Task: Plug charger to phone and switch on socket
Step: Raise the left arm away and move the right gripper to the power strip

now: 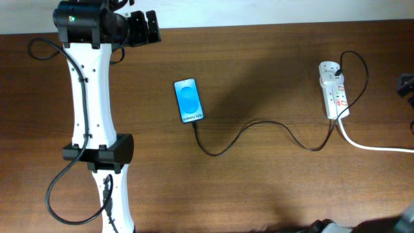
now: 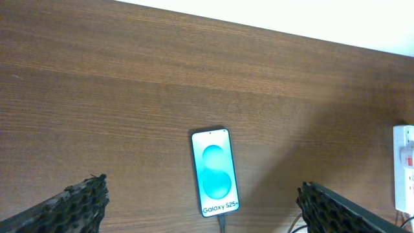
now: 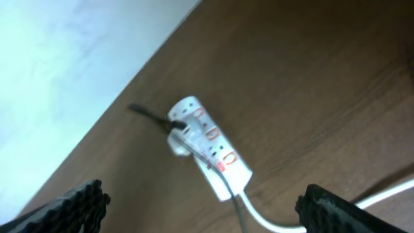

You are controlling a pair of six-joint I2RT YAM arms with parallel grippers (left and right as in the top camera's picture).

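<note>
A brown wood-grain table [image 1: 278, 71], evenly lit, meets a pale plain surface [image 1: 259, 10] at its far edge.

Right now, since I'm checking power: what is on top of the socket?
On the socket a white charger plug with a black cable sits in an outlet, red switches alongside. Its pins are hidden inside; switch positions unclear.

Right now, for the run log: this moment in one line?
charger: tip at phone, looks plugged | socket: switch state unclear | left gripper: open | right gripper: open
</note>
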